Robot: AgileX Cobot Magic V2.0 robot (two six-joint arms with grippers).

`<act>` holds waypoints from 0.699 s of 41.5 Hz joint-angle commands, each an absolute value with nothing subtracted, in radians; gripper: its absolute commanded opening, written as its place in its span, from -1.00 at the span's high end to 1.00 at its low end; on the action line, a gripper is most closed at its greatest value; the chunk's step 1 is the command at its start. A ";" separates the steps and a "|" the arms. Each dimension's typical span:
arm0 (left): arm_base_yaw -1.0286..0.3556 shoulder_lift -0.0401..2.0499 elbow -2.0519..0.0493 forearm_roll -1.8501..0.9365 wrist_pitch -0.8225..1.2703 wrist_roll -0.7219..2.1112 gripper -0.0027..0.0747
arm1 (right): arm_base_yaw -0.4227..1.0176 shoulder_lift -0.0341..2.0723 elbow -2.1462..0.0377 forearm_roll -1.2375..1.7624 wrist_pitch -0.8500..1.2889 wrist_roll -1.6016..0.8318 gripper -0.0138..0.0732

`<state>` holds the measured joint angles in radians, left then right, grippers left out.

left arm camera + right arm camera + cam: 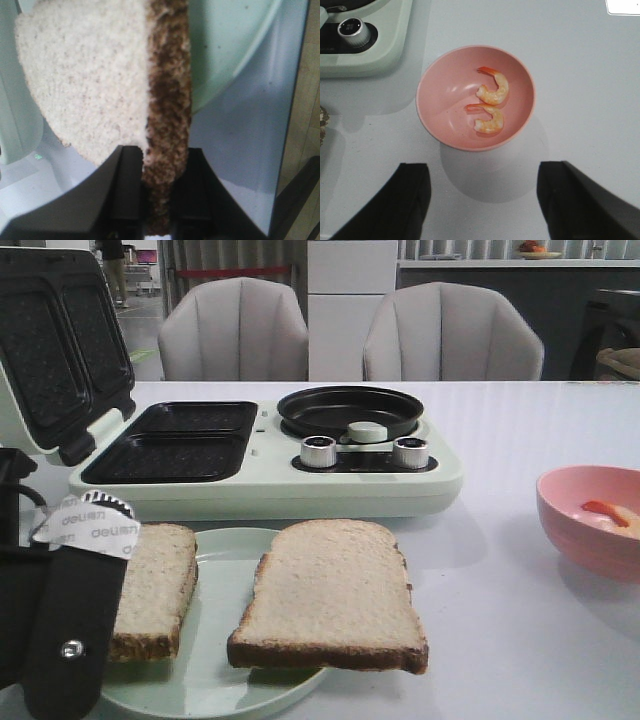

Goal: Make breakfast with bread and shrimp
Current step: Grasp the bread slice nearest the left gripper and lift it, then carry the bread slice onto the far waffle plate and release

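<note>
Two slices of bread lie on a pale green plate [225, 640] at the front of the table. My left gripper [159, 165] is shut on the brown crust edge of the left slice [155, 585] [90, 75], and its black finger [60, 640] hides that slice's near corner. Whether this slice is off the plate I cannot tell. The right slice [335, 595] overhangs the plate's rim. Two curled orange-pink shrimp [492, 90] [487, 120] rest in a pink bowl [440, 85] [590, 530] at the right. My right gripper [482, 190] hangs open above the table just short of the bowl, with nothing between its jaws.
A pale green breakfast maker [270, 485] stands behind the plate. Its lid [55, 350] is up, baring two dark sandwich wells [180, 440]. A round black pan [350, 410] and two silver knobs [318, 452] [410, 452] are on its right half. Two grey chairs [235, 330] stand beyond the table.
</note>
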<state>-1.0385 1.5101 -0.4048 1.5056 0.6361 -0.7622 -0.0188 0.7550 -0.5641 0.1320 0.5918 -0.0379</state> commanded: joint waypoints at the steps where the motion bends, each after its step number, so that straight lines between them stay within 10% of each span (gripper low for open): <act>1: -1.068 1.467 -0.420 1.513 0.676 -0.788 0.67 | -0.024 0.755 -0.592 0.125 0.528 -0.043 -0.60; 29: -1.245 1.033 -0.476 1.860 1.037 -0.796 0.67 | -0.024 0.755 -0.592 0.125 0.528 -0.043 -0.60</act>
<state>-1.2609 1.0570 -0.4176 1.7523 1.0000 -0.7808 -0.0188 0.7550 -0.5641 0.1320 0.5918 -0.0379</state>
